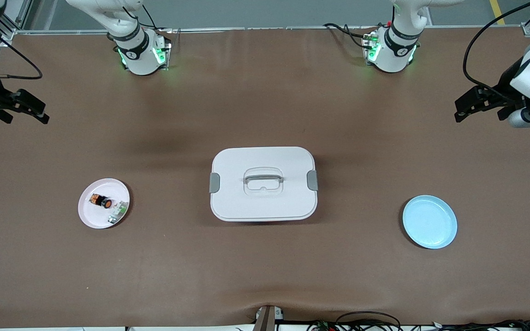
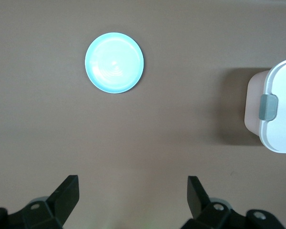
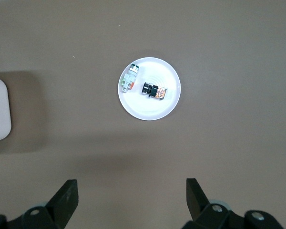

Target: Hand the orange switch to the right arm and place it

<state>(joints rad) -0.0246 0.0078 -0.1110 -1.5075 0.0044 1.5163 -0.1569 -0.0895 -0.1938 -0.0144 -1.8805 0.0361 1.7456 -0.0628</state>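
Orange switch [image 3: 154, 90] in right wrist and front views

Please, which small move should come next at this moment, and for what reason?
Probably the right claw should draw back to its end, away from the pink plate and the orange switch. The switch lies there beside a green-and-white part, at the right arm's end of the table. Both claws are open and empty; the left claw waits up at its own end, over bare table.

Our left arm waits and our right arm moves, both raised at the table's ends.
Our left gripper [image 1: 479, 106] hangs over its end with fingers [image 2: 66, 193] spread wide; our right gripper [image 1: 23, 109] does likewise, fingers [image 3: 196, 195] apart, holding nothing.
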